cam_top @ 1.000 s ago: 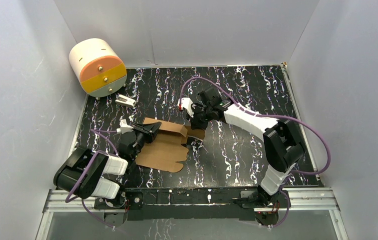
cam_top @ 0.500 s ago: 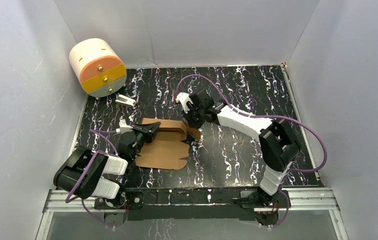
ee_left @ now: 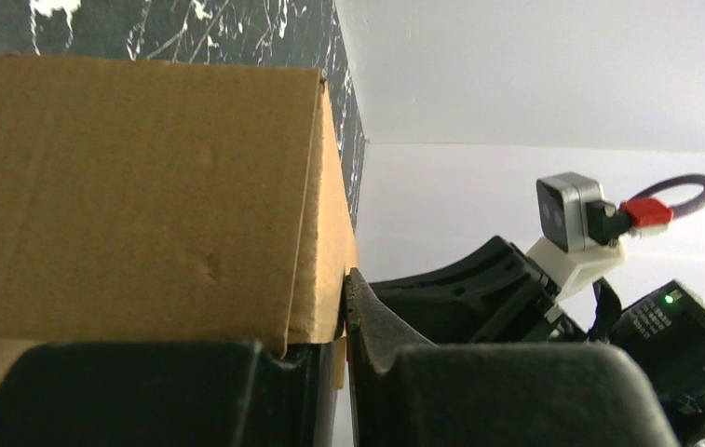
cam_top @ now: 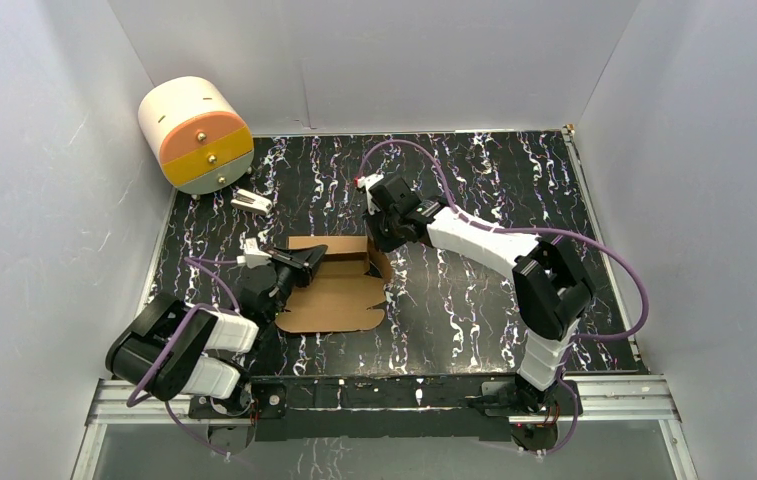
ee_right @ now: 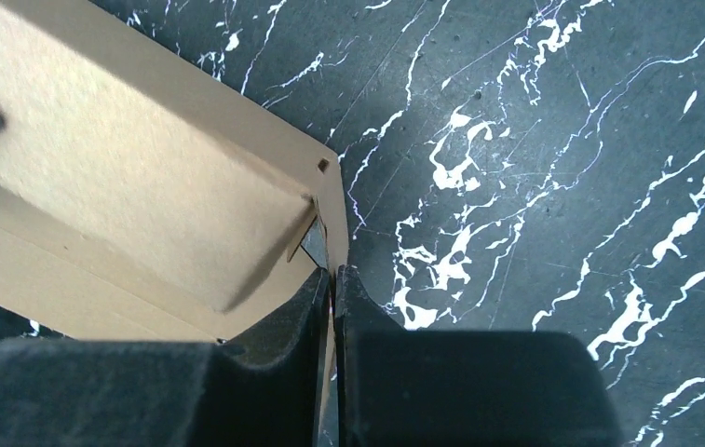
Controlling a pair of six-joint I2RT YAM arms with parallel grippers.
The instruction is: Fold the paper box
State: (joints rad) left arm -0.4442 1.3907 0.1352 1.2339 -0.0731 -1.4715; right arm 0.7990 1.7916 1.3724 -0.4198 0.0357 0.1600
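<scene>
The paper box [cam_top: 339,285] is plain brown cardboard, partly folded, lying on the black marbled table in front of the left arm. Its far wall stands up and a scalloped flap lies flat toward me. My left gripper [cam_top: 316,258] is shut on the box's left wall; the left wrist view shows the cardboard [ee_left: 143,196] pinched between the pads. My right gripper [cam_top: 379,243] is shut on the box's right end wall; the right wrist view shows the thin cardboard edge [ee_right: 328,200] between the shut fingers and the box's inside [ee_right: 115,196] to the left.
A cream, orange and yellow cylindrical drawer unit [cam_top: 195,134] lies at the far left corner. A small white clip-like object [cam_top: 251,202] sits in front of it. White walls enclose the table on three sides. A metal rail [cam_top: 384,396] runs along the near edge.
The right gripper has turned almost in place, holding the right end wall. The box has gone from a partly folded shape to a squarer shape with standing walls. The left gripper held its place.
</scene>
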